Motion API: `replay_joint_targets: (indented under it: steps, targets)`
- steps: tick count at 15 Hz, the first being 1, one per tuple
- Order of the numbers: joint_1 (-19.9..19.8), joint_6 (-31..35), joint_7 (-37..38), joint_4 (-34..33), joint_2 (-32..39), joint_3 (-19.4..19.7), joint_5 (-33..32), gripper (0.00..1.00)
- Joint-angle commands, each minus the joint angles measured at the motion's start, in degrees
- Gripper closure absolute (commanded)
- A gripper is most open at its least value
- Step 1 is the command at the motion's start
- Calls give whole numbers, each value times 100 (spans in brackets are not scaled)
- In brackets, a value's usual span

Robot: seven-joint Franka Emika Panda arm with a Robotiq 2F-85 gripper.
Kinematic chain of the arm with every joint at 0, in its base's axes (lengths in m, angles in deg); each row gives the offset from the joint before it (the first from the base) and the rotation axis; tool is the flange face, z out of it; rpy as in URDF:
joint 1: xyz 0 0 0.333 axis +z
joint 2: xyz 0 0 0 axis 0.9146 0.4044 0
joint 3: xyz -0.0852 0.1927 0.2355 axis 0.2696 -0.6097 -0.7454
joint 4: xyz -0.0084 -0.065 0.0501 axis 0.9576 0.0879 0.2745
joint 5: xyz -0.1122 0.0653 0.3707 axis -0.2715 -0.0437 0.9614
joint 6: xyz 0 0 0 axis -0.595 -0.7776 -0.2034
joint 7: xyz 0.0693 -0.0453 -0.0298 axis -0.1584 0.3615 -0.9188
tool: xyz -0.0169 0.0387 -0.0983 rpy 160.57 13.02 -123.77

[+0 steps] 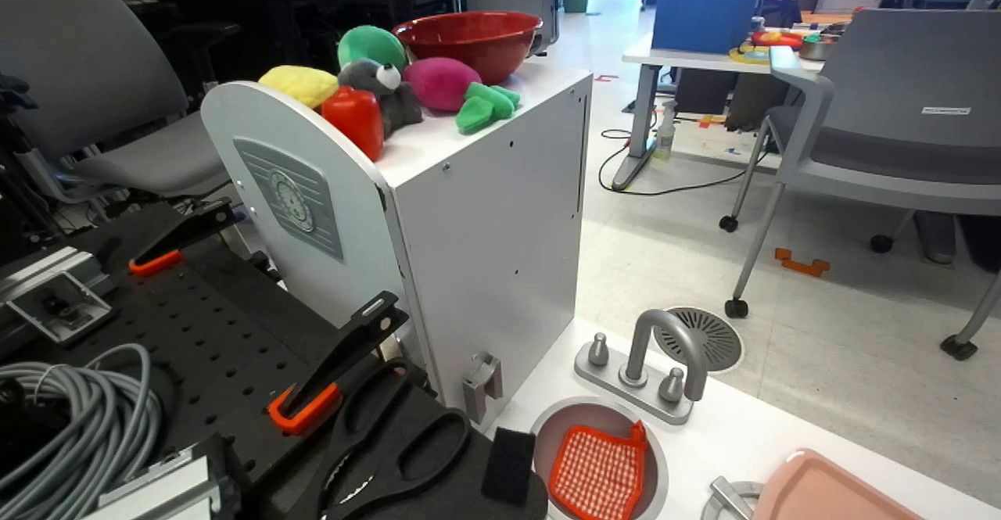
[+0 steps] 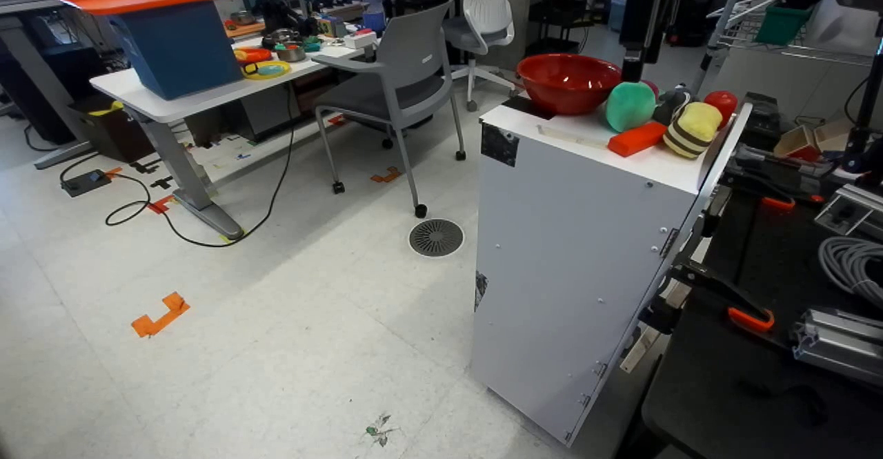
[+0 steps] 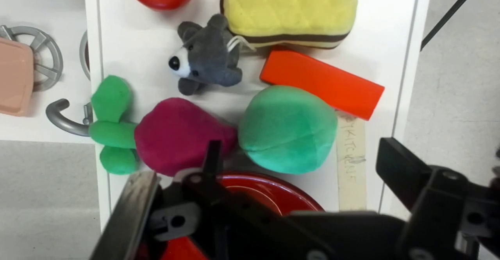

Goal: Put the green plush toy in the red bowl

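Two fingers of the tool (image 3: pixel 300 150) stand spread wide, holding nothing; in the wrist view they show in front of the red bowl (image 3: pixel 287 197). The green plush toy (image 3: pixel 287 131) rests on the white worktop (image 3: pixel 136 45) just beside the bowl, outside it; whether the two touch, we cannot tell. Its left side in the wrist view meets the magenta plush with green leaves (image 3: pixel 177 137), and its upper-right edge overlaps the orange-red block (image 3: pixel 324 82). We judge the step in hand to be the approach and grasp. As aligned, the finger nearer the magenta plush would probably land on it, so we should turn the wrist for a diagonal grip: one finger into the gap towards the white-snouted grey plush animal (image 3: pixel 211 58), its opposite into the gap between toy, bowl rim and the strip of lettered tape (image 3: pixel 351 189). We should then descend centred on the toy and squeeze gently, since plush should yield. We do best to lift straight up past the rim before crossing to the bowl; a sideways start risks dragging the neighbour along.
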Motion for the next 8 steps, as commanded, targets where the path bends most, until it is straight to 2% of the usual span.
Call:
replay_joint_targets:
  steps: [1, 6, 8]
  targets:
    - [79, -79, 394, -170, 98, -46, -317, 0]
    - [153, -164, 799, -90, 42, -52, -631, 0]
    - [144, -220, 659, -101, 94, -74, -511, 0]
